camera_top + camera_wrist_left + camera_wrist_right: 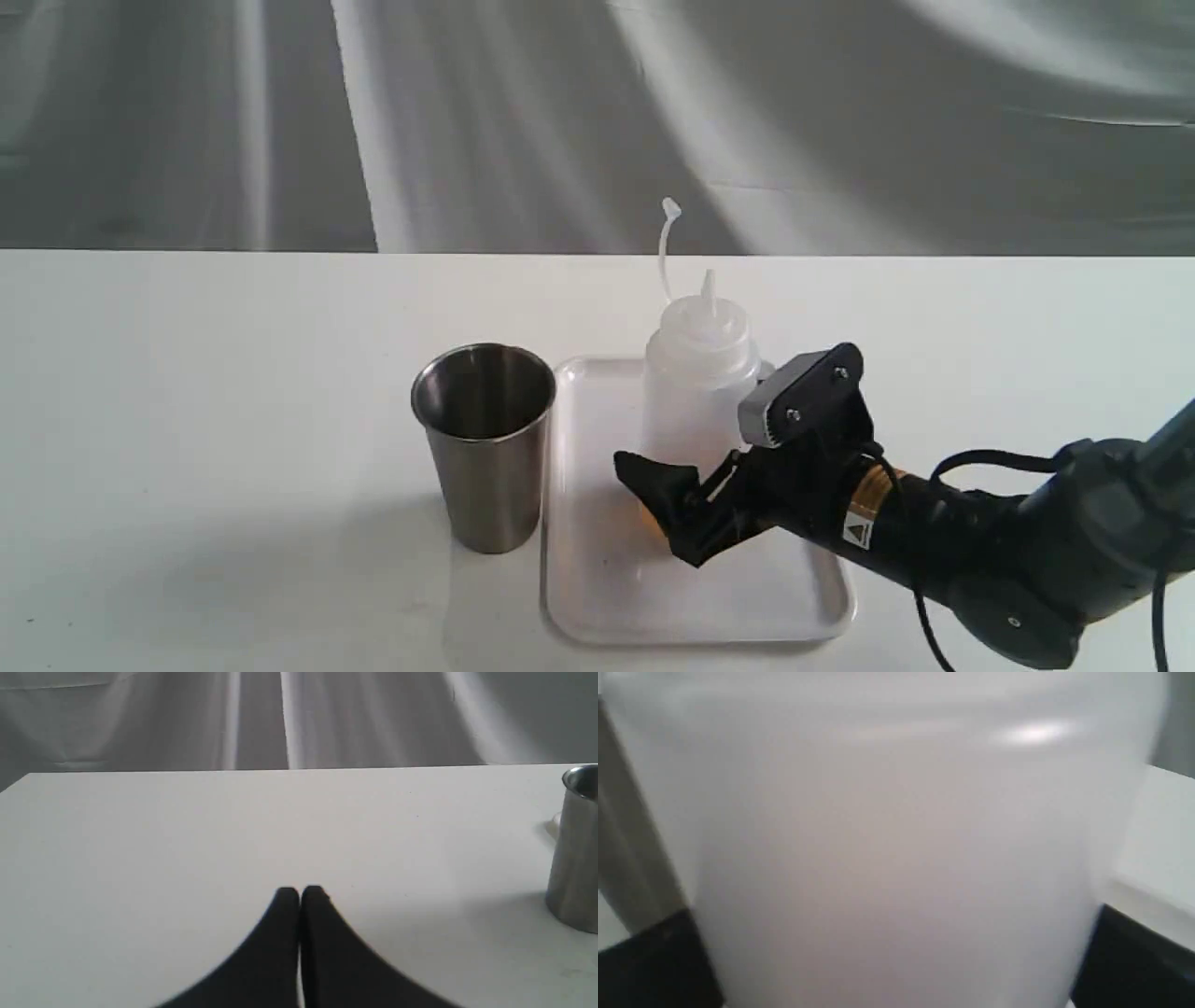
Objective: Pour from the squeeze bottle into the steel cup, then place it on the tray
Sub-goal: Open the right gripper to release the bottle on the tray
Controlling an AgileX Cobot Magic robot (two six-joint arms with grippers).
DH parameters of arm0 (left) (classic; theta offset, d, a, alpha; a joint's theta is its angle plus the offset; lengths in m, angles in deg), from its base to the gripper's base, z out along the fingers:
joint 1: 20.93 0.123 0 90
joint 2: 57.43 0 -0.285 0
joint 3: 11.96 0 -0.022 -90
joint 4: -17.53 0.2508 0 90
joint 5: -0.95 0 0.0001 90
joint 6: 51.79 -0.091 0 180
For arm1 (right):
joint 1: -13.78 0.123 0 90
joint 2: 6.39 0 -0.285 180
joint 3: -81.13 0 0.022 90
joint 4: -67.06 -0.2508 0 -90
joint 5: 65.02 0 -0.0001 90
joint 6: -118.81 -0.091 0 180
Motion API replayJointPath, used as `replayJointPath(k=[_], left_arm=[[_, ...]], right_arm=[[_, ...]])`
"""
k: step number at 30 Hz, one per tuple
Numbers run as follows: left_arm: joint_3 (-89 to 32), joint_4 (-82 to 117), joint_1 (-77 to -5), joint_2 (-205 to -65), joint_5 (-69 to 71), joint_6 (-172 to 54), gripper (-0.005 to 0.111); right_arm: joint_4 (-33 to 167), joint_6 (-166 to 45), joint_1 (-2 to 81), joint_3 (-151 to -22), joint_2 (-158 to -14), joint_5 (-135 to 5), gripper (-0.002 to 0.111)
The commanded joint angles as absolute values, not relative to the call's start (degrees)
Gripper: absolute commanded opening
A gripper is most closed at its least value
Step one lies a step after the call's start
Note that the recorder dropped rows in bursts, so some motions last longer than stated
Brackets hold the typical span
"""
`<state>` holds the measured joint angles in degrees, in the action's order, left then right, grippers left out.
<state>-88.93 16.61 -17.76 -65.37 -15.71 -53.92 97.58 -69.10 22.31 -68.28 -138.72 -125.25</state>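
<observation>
The right tool (665, 490) is around the whitish plastic squeeze bottle (700, 373) on the white tray (607, 579), so a lift to pour likely follows.

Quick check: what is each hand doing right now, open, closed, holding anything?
Left hand: closed, empty.
Right hand: fingers around the translucent whitish plastic squeeze bottle, whether open or gripping it is unclear.

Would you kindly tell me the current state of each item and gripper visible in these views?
Translucent whitish plastic squeeze bottle: upright on the tray, nozzle uncapped.
Tapered brushed stainless steel cup: upright on the white table, beside the tray.
Flat white rectangular plastic tray: bearing the bottle.
Right gripper: fingers flanking the bottle, grip unclear.
Left gripper: fingers shut, empty.
</observation>
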Motion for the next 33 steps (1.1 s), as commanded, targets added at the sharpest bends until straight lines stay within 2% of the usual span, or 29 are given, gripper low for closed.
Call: replayJointPath(k=[1, 33], left_arm=[[-89.18, 16.56, -18.23, -65.22, -15.18, -53.88, 0.000], [-89.18, 16.56, -18.23, -65.22, -15.18, -53.76, 0.000]], right_arm=[[97.74, -69.22, 22.38, -68.48, -138.56, -125.59, 0.099], [98.18, -71.73, 22.38, -67.76, -137.41, -123.85, 0.101]])
